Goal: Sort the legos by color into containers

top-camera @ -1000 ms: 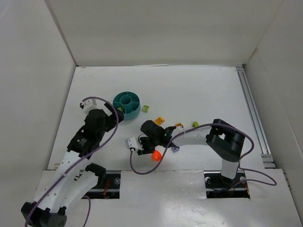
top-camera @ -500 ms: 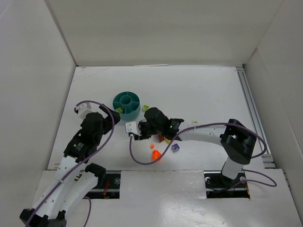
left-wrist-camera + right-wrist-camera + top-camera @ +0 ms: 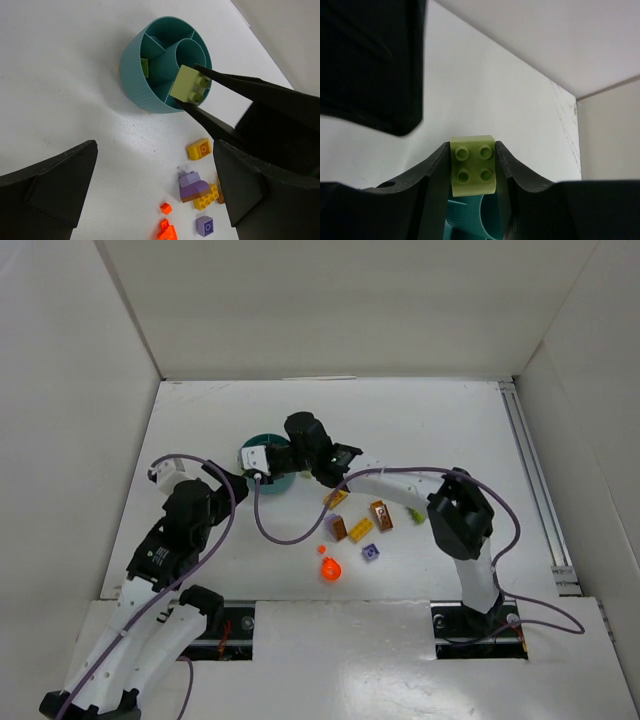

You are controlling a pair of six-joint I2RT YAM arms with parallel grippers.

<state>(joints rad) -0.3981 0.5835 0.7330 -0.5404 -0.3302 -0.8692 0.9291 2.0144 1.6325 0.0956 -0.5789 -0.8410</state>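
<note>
Holding a lime green brick [image 3: 189, 86] over the teal dish [image 3: 142, 95], the right tool [image 3: 472, 150] has its two fingers pressed on the brick's sides, studs showing between them.

The held brick hangs above the dish, on the side facing the loose legos, over the edge of the central cup. Another lime green piece [image 3: 145, 67] lies in an outer compartment. The left tool [image 3: 150, 182] hovers near the dish with its fingers spread wide and nothing in them. On the counter [image 3: 60, 75] beside the dish lie an orange-yellow brick [image 3: 199, 149], a purple, brown and yellow cluster [image 3: 196, 187], a small purple brick [image 3: 205, 225] and orange-red bits [image 3: 166, 232].
</note>
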